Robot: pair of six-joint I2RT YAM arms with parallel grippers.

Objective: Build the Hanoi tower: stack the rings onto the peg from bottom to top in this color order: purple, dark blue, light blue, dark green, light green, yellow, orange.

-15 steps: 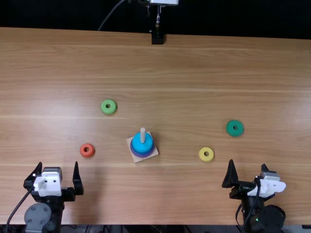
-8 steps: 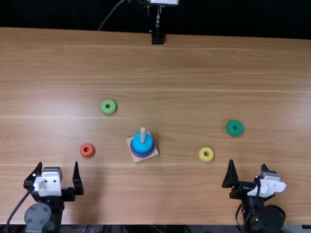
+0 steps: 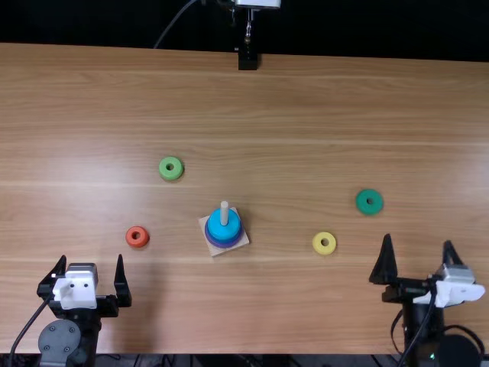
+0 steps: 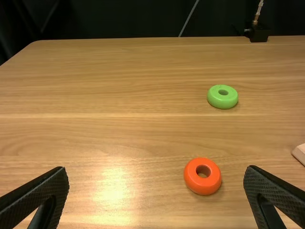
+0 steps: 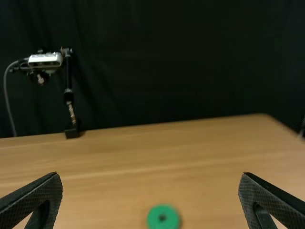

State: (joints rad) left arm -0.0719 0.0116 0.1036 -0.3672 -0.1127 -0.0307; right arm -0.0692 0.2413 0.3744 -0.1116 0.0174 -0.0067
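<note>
Peg (image 3: pixel 224 213) upright, pale wood, on a square wooden base (image 3: pixel 215 251) set askew near mid-table. Bottom ring (image 3: pixel 221 245) purple, wider; top ring (image 3: pixel 225 229) light blue, glossy. Dark blue between: cannot tell. Loose rings flat, rounded, holes visible: yellow ring (image 3: pixel 318 246) and dark green ring (image 3: pixel 361 205) on the peg's right; orange ring (image 3: pixel 130 240), reddish, and light green ring (image 3: pixel 163 173) on its left. Left gripper (image 3: pixel 92 259) and right gripper (image 3: pixel 418 241): fingers spread, grasping nothing.
</note>
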